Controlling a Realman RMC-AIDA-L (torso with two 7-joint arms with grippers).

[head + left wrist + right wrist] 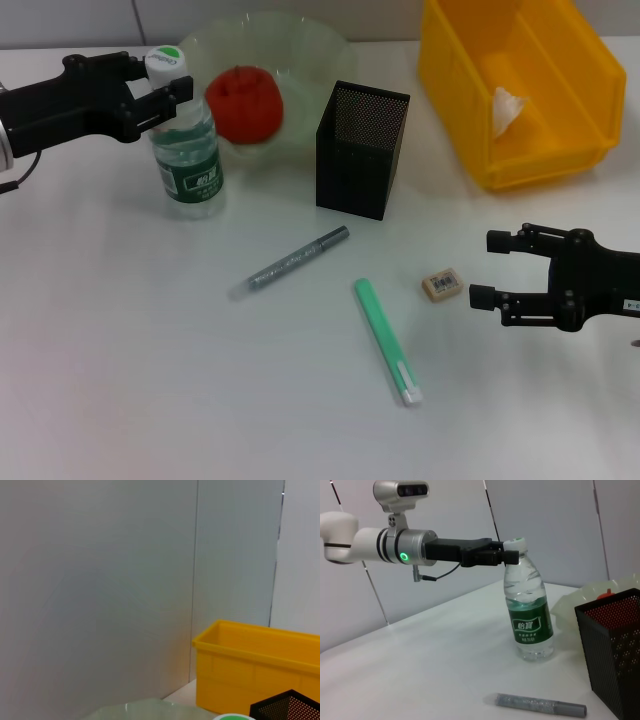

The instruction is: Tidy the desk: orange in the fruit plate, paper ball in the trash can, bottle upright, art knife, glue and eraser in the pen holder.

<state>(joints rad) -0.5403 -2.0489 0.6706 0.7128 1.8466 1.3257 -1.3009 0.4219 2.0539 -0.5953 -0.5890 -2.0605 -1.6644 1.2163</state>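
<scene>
Our left gripper [165,95] pinches the bottle [188,150] at its neck, upright beside the fruit plate [300,45]. Our right gripper [487,270] spreads wide, empty, just beside the eraser [442,285]: small, light, firm, we'd pinch its long sides.

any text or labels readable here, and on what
Bottle, dark green label: two white Chinese characters, "怡寶" as best I can make out; the small print under them is too blurred to read.
Bottle cap: a green mark on the white top, no letters legible.
Eraser: dark printed label, too small to read.
Art knife, glue stick, pen holder, trash can: no text visible.
</scene>
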